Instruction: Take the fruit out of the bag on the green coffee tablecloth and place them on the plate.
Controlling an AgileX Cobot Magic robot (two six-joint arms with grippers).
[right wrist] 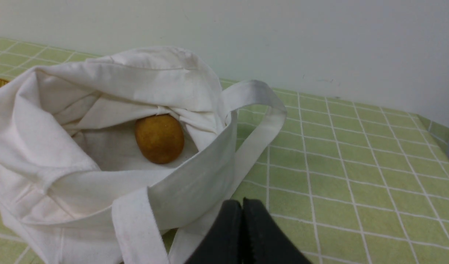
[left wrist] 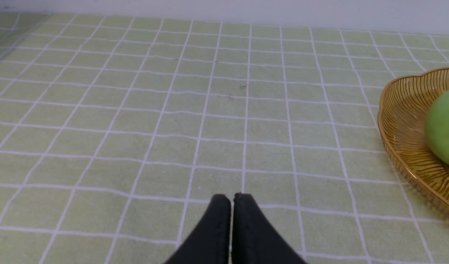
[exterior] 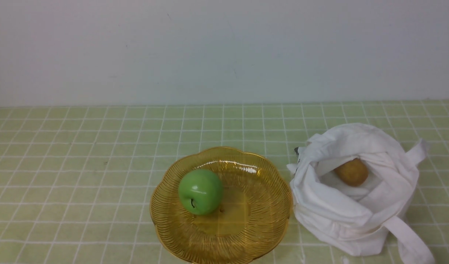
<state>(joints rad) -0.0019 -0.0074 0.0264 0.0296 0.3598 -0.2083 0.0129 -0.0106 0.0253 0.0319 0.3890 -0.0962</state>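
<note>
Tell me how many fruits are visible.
2. The green apple lies on the plate; the brownish fruit sits inside the bag. Cloth folds may hide more.

Brownish fruit (right wrist: 159,138) inside bag (right wrist: 99,110), seemingly loose.

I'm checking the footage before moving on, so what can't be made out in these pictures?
- Bag bottom, front view: folded cloth hides whether more fruit lies beside the brownish-yellow fruit.
- Green apple and plate, left wrist view: cut off by the frame edge.
- Both arms, front view: out of frame.
</note>
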